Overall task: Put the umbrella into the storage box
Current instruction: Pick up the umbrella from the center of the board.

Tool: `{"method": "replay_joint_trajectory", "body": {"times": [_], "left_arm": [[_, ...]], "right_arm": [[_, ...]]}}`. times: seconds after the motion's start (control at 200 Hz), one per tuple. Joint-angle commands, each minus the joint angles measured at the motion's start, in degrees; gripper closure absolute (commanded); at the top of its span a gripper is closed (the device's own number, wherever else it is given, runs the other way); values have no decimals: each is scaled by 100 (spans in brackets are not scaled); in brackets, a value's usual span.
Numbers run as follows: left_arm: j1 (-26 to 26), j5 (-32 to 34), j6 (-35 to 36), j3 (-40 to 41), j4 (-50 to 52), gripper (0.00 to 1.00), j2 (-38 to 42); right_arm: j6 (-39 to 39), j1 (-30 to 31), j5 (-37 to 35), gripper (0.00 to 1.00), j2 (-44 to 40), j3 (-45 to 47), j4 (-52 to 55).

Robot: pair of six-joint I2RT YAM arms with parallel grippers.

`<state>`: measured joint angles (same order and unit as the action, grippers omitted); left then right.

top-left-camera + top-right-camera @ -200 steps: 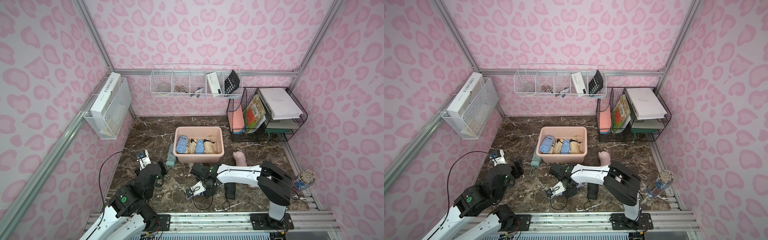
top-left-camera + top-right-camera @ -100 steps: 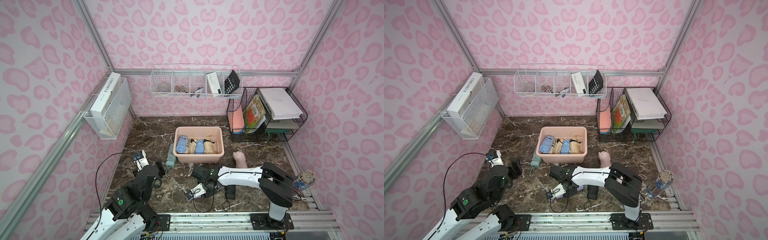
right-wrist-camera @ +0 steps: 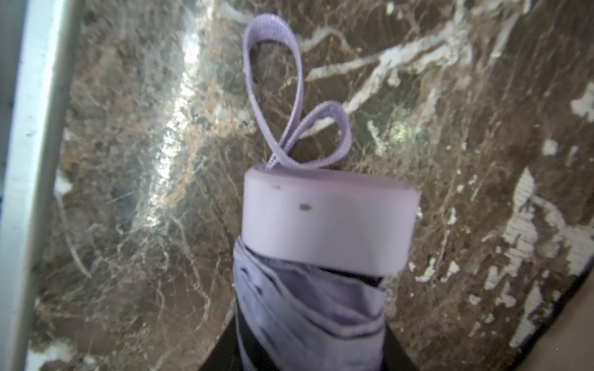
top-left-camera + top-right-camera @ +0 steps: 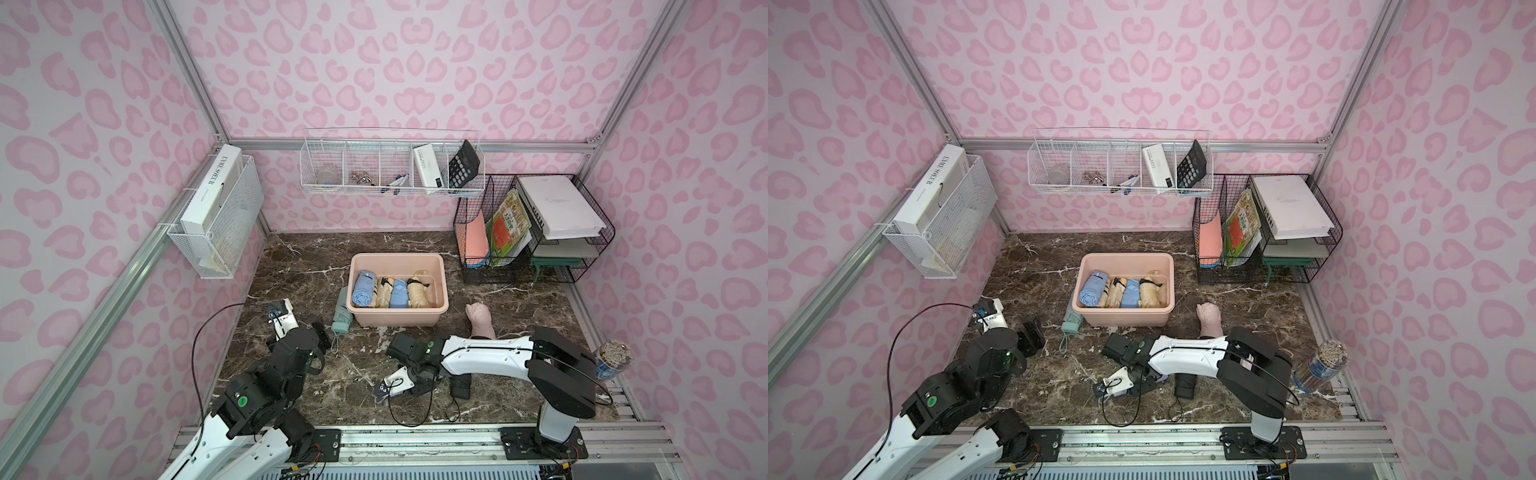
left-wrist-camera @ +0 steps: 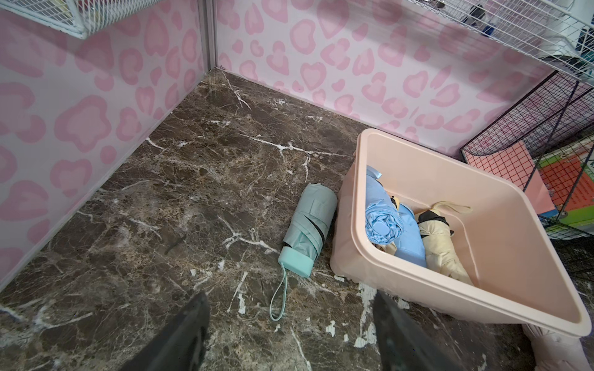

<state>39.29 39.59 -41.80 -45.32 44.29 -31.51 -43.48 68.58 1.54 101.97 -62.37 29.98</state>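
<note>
The peach-pink storage box [image 4: 397, 258] [image 4: 1127, 257] [image 5: 345, 225] sits mid-table and holds several folded blue and cream umbrellas. A mint umbrella [image 4: 343, 311] [image 4: 1071, 320] [image 5: 308, 225] lies against its left wall, strap toward my left gripper [image 4: 322, 334] [image 4: 1032, 332] [image 5: 291, 298], which hovers open and empty just short of it. At the front, my right gripper [image 4: 415, 376] [image 4: 1142, 380] [image 3: 310, 347] is shut on a lilac umbrella [image 3: 321, 218], low over the table. Both top views mostly hide that umbrella under the wrist.
A pink umbrella [image 4: 480, 320] lies right of the box, partly under my right arm, and a black one [image 4: 460, 384] lies by the right wrist. A black wire rack [image 4: 532, 232] fills the back right. White wire baskets [image 4: 392, 174] hang on the walls.
My right gripper's jaws have closed onto the lilac umbrella. The left arm has barely shifted and stays open.
</note>
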Motion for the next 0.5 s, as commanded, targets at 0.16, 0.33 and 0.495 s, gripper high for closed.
{"method": "replay_joint_trajectory", "body": {"times": [0.16,0.33,0.495], "left_arm": [[-9,30,-4,-50,-44,20,-70],[-60,-118,104,-63,-315,20,-264],[-220,-515,260,-205,-632,20,-728]], "right_arm": [[551,77,78,88,-502,305,-608],[1077,86,161,92,-946,386,-976],[1748,78,210,96,-1449,444,-1430]]}}
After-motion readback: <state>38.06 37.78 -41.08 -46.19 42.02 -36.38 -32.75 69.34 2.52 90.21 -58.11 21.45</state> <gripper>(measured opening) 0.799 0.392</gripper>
